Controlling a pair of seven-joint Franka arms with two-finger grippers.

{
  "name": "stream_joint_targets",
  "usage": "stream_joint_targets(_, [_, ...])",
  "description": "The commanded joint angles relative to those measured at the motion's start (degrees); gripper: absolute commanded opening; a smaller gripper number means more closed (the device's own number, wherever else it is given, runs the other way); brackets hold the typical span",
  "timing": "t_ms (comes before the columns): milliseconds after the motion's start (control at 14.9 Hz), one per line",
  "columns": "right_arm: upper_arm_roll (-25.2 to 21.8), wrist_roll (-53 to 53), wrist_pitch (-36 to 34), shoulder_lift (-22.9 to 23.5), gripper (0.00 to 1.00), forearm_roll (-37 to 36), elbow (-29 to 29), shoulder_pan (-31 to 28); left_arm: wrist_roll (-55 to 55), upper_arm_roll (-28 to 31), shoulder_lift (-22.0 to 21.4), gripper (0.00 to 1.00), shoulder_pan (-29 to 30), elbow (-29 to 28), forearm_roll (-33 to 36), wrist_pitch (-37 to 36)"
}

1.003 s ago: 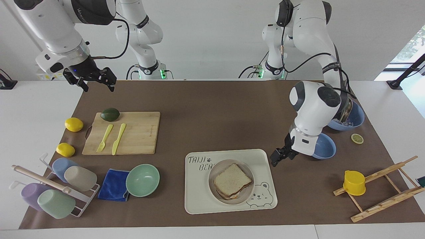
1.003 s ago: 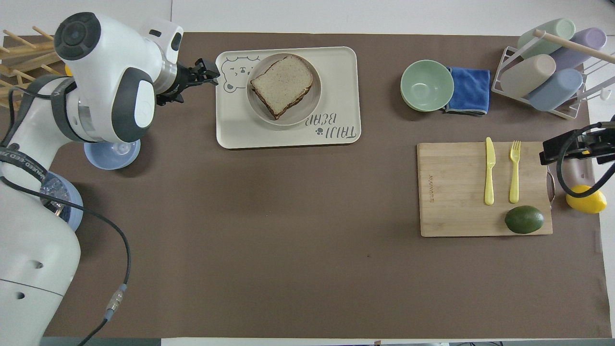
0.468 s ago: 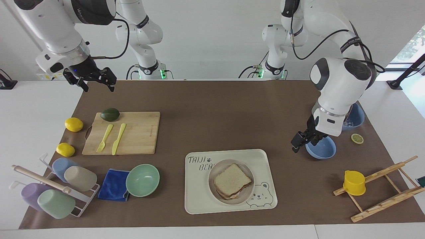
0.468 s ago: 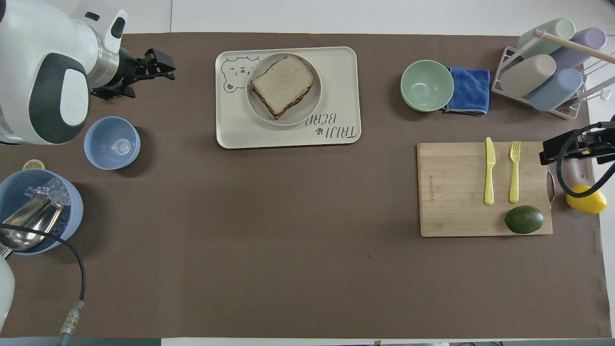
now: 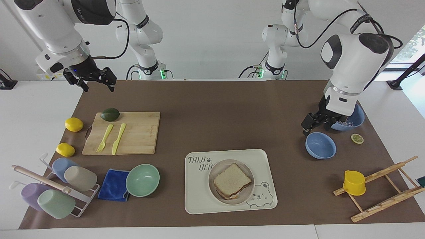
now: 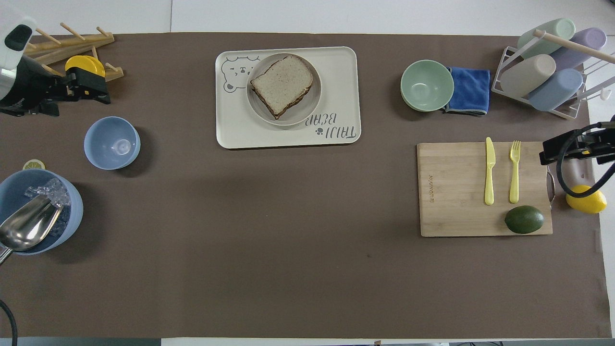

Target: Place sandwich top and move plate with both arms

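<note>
The sandwich top lies flat on the sandwich on the round beige plate, which sits on the cream bear tray. The overhead view also shows the sandwich top, the plate and the tray. My left gripper is open and empty, raised over the mat beside the small blue bowl, well clear of the tray; it also shows in the overhead view. My right gripper is open and empty, waiting in the air near the cutting board's avocado corner; the overhead view shows it too.
A cutting board carries an avocado, a fork and a knife, with two lemons beside it. A mint bowl, a blue cloth and a cup rack stand toward the right arm's end. An ice bowl, a lemon slice and a wooden rack with a yellow cup stand toward the left arm's end.
My left gripper has pulled away from the tray's edge, rising and moving toward the left arm's end past the small blue bowl. The right arm has not moved.
</note>
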Motion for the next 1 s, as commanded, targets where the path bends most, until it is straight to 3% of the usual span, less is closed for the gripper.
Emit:
stream_joint_targets(0, [0.2,-0.6,0.2,-0.8,1.0,-0.8,-0.7,0.0,5.9,-1.0,-6.4,1.0,2.8,-6.6,1.1,-2.6])
stream_joint_targets(134, [0.2,-0.6,0.2,-0.7,1.0,-0.8,-0.6,0.0,9.5,-1.6,-10.2,1.0,3.6,-12.0,1.1,-2.4])
stream_joint_targets(334, [0.2,-0.6,0.2,-0.7,1.0,-0.8,-0.6,0.0,8.7,-7.7,-10.9,1.0,6.0,-14.1,1.1,-2.2])
stream_joint_targets(936, [0.3,-0.5,0.3,-0.7,1.0,-0.8,-0.6,0.0,6.3,-7.6,-7.5,1.0,6.2,-5.0,2.9,-6.4])
